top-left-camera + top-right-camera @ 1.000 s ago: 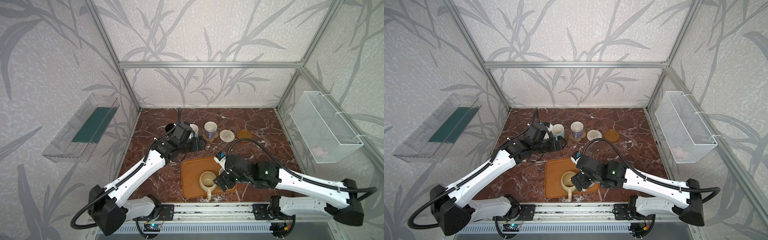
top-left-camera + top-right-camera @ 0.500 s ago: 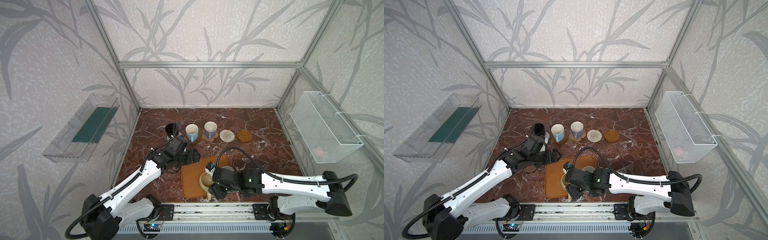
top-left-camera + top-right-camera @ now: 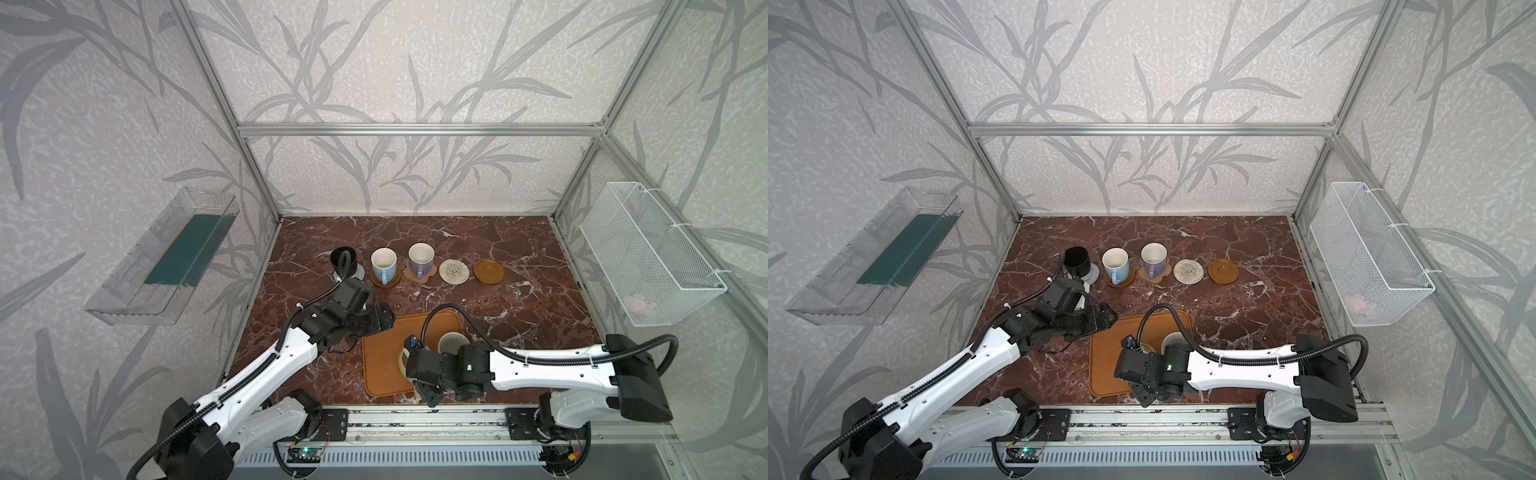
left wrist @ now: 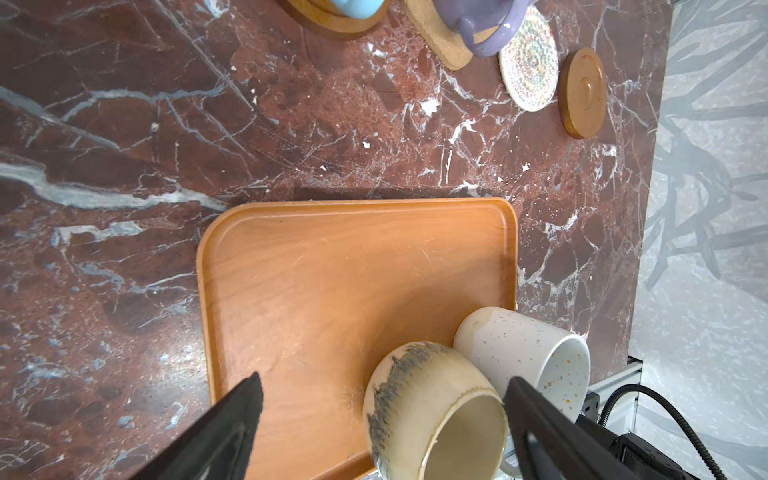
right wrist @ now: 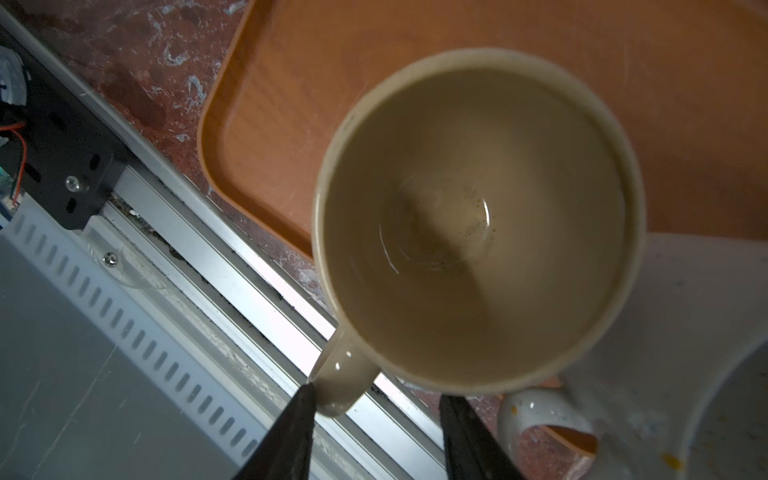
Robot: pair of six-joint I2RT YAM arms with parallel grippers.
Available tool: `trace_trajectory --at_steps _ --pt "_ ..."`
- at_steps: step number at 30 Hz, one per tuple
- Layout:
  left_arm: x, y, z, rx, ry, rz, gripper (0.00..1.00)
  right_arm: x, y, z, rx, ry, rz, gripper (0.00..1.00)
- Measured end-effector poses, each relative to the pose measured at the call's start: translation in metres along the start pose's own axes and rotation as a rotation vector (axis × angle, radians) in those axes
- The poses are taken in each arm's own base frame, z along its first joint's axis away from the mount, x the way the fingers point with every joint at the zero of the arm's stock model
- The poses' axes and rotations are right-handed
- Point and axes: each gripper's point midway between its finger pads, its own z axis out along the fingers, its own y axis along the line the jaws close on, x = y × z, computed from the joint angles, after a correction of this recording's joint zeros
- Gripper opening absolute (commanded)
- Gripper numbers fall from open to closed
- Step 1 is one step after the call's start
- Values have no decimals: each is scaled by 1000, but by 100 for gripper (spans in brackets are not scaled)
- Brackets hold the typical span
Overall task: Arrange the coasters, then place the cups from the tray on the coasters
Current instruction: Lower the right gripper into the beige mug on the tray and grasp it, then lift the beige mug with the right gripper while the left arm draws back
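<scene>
In both top views the black cup (image 3: 343, 259) on the grey coaster, the light blue cup (image 3: 383, 264) on a brown disc and the lavender cup (image 3: 1153, 258) on the flower-shaped coaster stand in a row. The cream woven coaster (image 3: 454, 271) and a brown disc coaster (image 3: 489, 271) lie bare. On the tray (image 4: 332, 266) stand the tan-yellow cup (image 5: 478, 220) and the speckled white cup (image 4: 519, 349). My right gripper (image 5: 379, 395) straddles the tan-yellow cup's handle (image 5: 340, 382); one finger touches it, the other stands apart. My left gripper (image 4: 382, 395) hangs open over the tray's far left corner.
A wire basket (image 3: 648, 257) hangs on the right wall and a clear bin (image 3: 166, 257) on the left wall. An aluminium rail (image 5: 249, 282) runs just past the tray's front edge. Marble floor lies between the tray and the coaster row.
My left gripper drew back from the cup row to the tray's corner. My right gripper moved to the tan-yellow cup's handle at the front edge, and its jaws narrowed.
</scene>
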Motion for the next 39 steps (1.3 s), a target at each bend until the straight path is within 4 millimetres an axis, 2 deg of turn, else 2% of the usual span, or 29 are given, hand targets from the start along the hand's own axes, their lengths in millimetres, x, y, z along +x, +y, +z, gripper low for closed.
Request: trace_trajectory --at_steps 7,12,20,26,31,39 --pt "0 15 -1 -14 -17 -30 92 -6 0 14 62 32 -7 44" --pt "-2 18 -6 -7 -36 -40 92 -10 -5 18 100 43 -2 41" --pt "-3 32 -12 -15 -65 -80 92 -26 -18 27 124 39 43 40" --pt "-4 37 -20 -20 -83 -95 91 -41 -12 42 138 41 29 40" --pt "-1 44 -21 -29 -91 -101 91 -40 -18 50 159 62 35 42" --pt "9 59 -17 -50 -82 -126 89 -41 -22 58 175 67 35 39"
